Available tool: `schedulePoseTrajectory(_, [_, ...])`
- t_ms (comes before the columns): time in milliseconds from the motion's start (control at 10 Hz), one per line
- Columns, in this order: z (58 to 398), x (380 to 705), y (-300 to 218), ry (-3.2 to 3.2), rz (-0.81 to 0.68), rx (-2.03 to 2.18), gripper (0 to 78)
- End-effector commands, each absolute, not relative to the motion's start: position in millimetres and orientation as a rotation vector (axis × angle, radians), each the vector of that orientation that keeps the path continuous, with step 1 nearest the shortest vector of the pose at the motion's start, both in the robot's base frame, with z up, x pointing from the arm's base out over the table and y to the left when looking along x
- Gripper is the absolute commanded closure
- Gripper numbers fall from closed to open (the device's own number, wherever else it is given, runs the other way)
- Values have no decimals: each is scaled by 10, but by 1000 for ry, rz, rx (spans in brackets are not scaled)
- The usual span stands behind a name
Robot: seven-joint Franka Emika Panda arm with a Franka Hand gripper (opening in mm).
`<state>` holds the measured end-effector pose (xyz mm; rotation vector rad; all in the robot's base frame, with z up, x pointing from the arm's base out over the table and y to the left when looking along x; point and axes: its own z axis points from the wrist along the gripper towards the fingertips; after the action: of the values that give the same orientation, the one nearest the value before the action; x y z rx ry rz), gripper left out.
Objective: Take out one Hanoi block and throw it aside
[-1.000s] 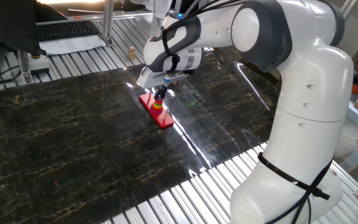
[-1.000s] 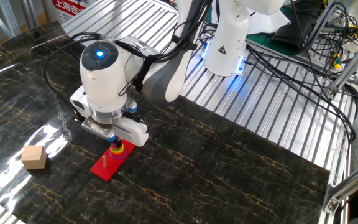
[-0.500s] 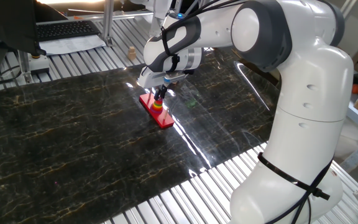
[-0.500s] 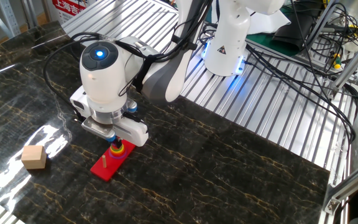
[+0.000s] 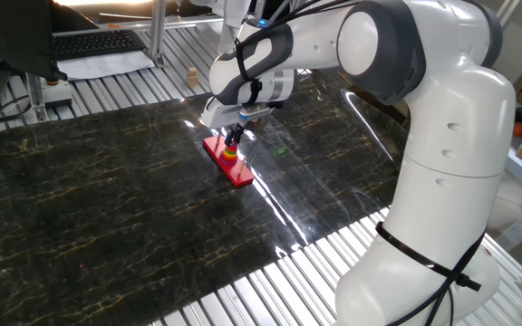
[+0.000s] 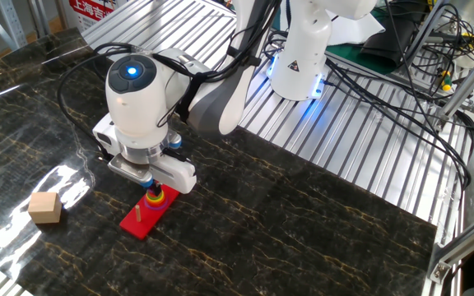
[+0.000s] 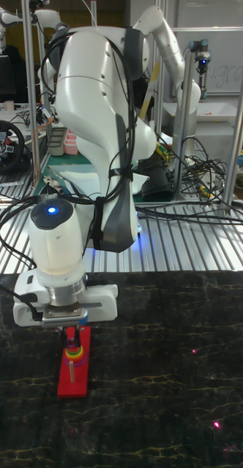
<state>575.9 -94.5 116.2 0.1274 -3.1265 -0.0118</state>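
Note:
A flat red base point(image 5: 240, 172) lies on the dark marble tabletop, carrying a small stack of coloured rings point(image 5: 230, 155) at its middle. My gripper point(image 5: 234, 139) points straight down onto the top of that stack point(image 6: 155, 196), its dark fingers reaching the uppermost rings. The Hanoi block itself is too small and too covered by the fingers to pick out. In the tall fixed view the gripper point(image 7: 74, 338) stands right above the rings point(image 7: 75, 354), with a bare peg point(image 7: 72, 369) on the base point(image 7: 72, 386) in front. The fingers are shut on something at the top of the stack.
A tan wooden cube point(image 6: 45, 207) sits on the marble to the left of the red base point(image 6: 136, 224). Slatted metal table surface point(image 6: 360, 156) surrounds the marble sheet. A second robot base and cables point(image 6: 299, 57) stand behind.

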Motion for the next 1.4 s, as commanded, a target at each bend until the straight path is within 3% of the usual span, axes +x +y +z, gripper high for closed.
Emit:
schedulePoseTrajectory(100, [1606,5668,-1023,-3113,-27,107,764])
schedulePoseTrajectory(1400, [1608,5669,-1023,-3126,-44,147,764])
